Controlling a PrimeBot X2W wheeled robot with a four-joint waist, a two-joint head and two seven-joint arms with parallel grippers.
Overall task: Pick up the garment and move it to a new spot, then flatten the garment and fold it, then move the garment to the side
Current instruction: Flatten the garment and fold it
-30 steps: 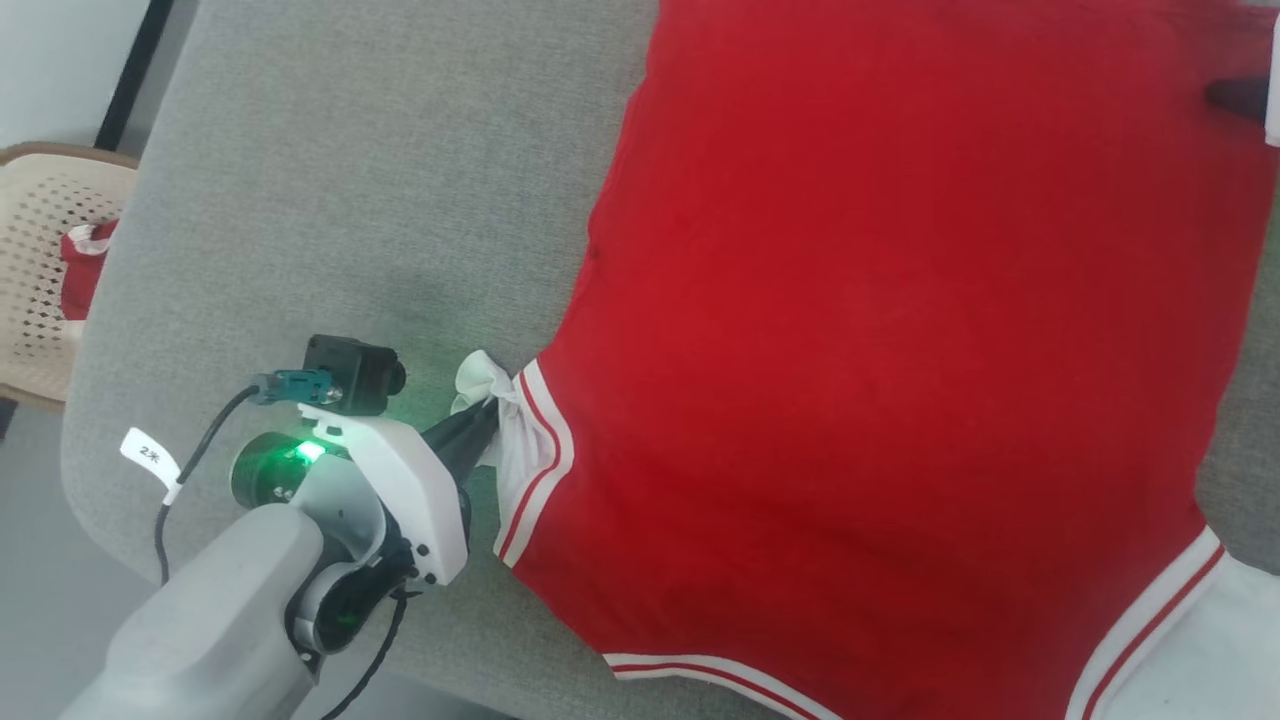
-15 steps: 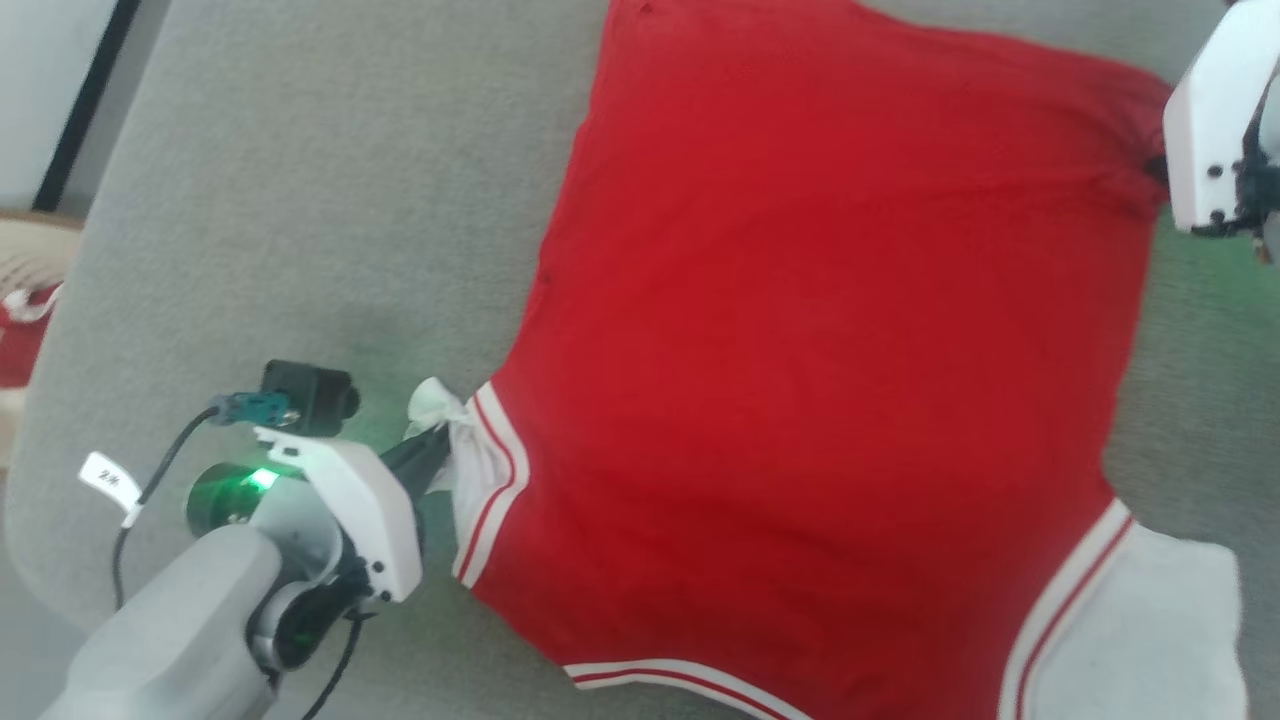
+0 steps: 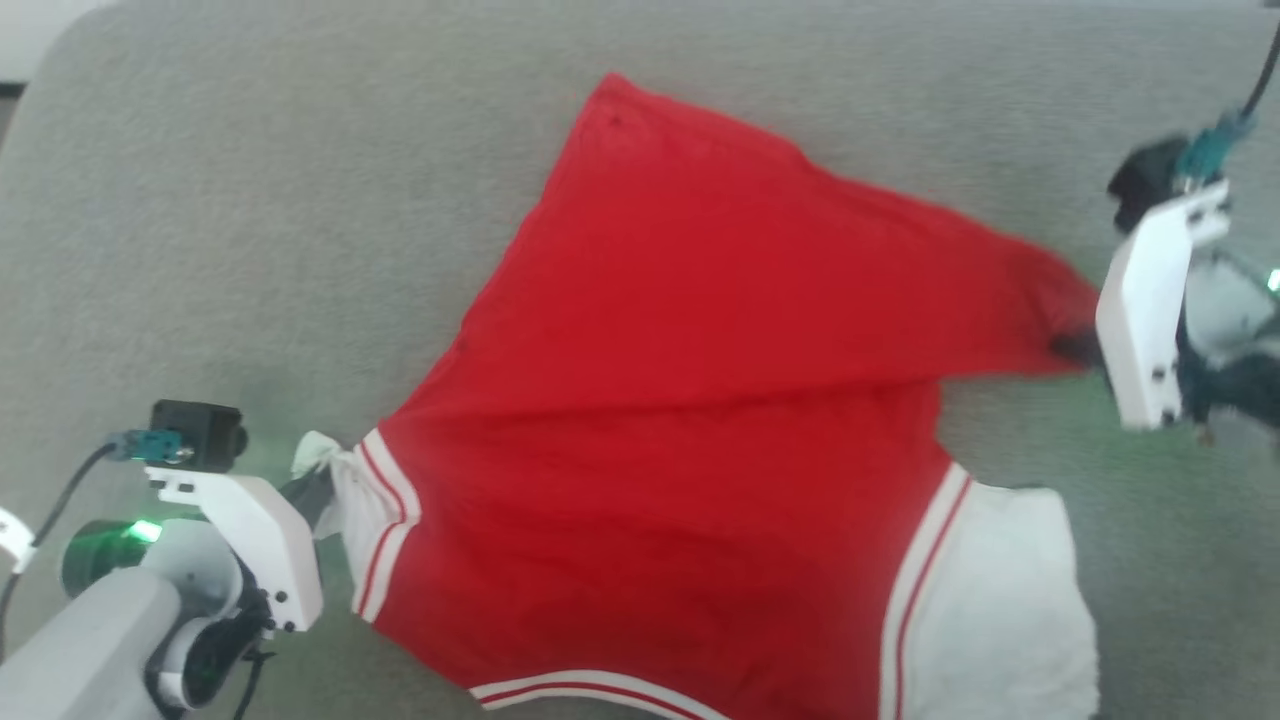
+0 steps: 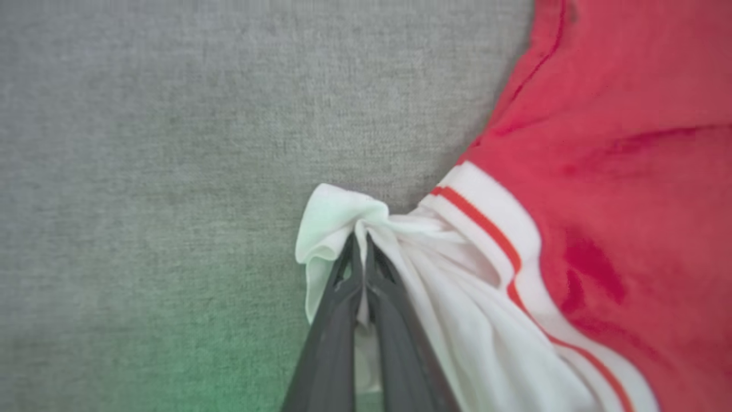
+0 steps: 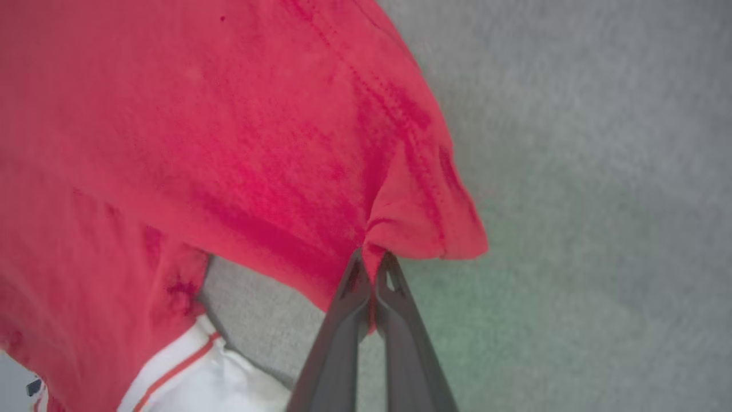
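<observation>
Surface: counter (image 3: 250, 250) covered in grey woven fabric, rounded corner at far left. A sliver of pale room shows past that corner, too little to make out. Green LED glow tints the fabric near both wrists.

Writing: none readable. The garment (image 3: 680, 420) shows its plain red side. A white tag (image 3: 10, 530) on the left arm's cable is cut off at the frame edge, so its text is unreadable.

Garment: lies mid-counter between the two arms, mostly spread out. Collar trim is at the near edge and the hem is on the far side, so the long axis runs near-to-far, skewed toward the robot's right at the far end. One hem corner points away at the top of the head view; the other is drawn out toward the robot's right. A taut crease runs diagonally from the left sleeve to that corner. The right sleeve (image 3: 1000, 600) lies flat and white on the near right.

Left claw (image 3: 315, 490): closed on the bunched white left sleeve, with cloth pinched between the fingertips in the left wrist view (image 4: 360, 240).

Right claw (image 3: 1075, 348): closed on the red hem corner (image 5: 423, 223). In the right wrist view, the fabric there is raised off the counter, with grey visible beneath.
</observation>
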